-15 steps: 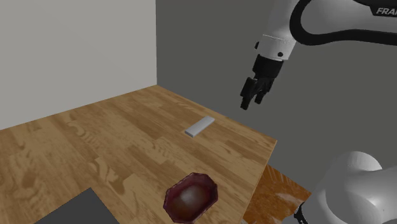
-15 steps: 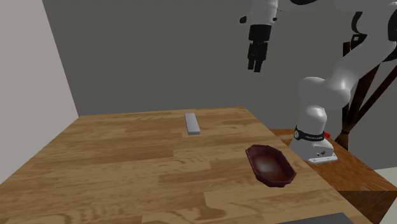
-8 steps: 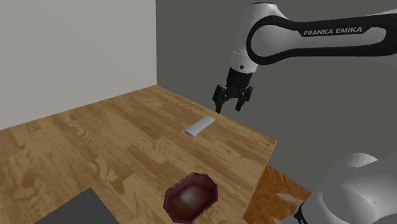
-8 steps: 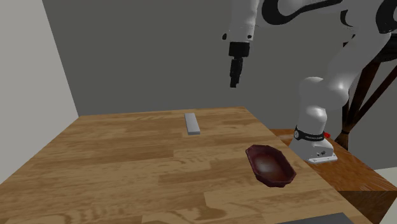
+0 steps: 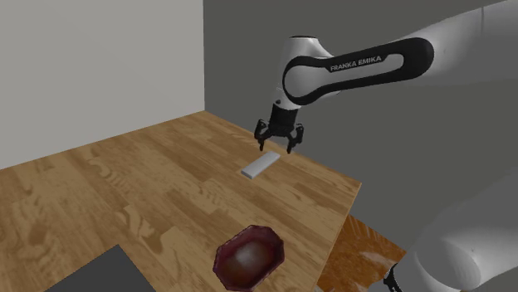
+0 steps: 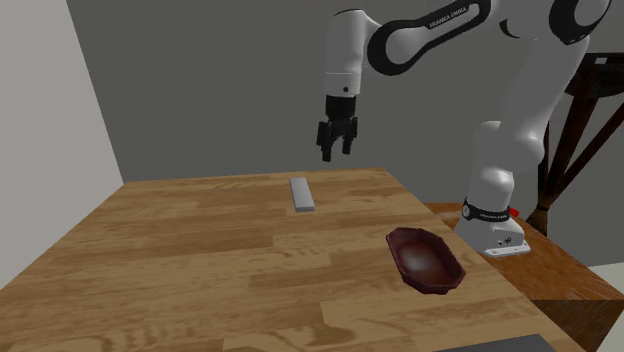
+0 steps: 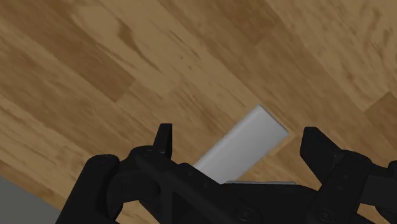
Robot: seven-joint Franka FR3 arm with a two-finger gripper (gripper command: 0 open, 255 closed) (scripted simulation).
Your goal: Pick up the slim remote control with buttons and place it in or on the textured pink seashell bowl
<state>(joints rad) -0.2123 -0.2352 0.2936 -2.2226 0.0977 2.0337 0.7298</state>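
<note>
The remote (image 5: 260, 166) is a slim, plain grey bar lying flat on the wooden table (image 5: 124, 191), near its far edge. In the second exterior view the remote (image 6: 301, 194) lies lengthwise, far from the bowl. My gripper (image 5: 277, 148) hovers open just above the remote's far end without touching it, fingers pointing down (image 6: 335, 155). In the wrist view the gripper (image 7: 238, 135) has its fingers spread wide, and the remote (image 7: 245, 143) runs slantwise between them. The dark red, faceted bowl (image 5: 249, 255) sits empty near the table's front corner (image 6: 425, 260).
A dark grey slab (image 5: 91, 274) lies at the table's near edge. The arm's base (image 6: 495, 225) stands on a lower wooden stand beside the table. A dark wooden frame (image 6: 570, 130) rises behind it. Grey walls close off the far side.
The arm has swung in from the shoulder view's right and come down over the remote. The hand has kept pointing downward. The fingers stayed open.
</note>
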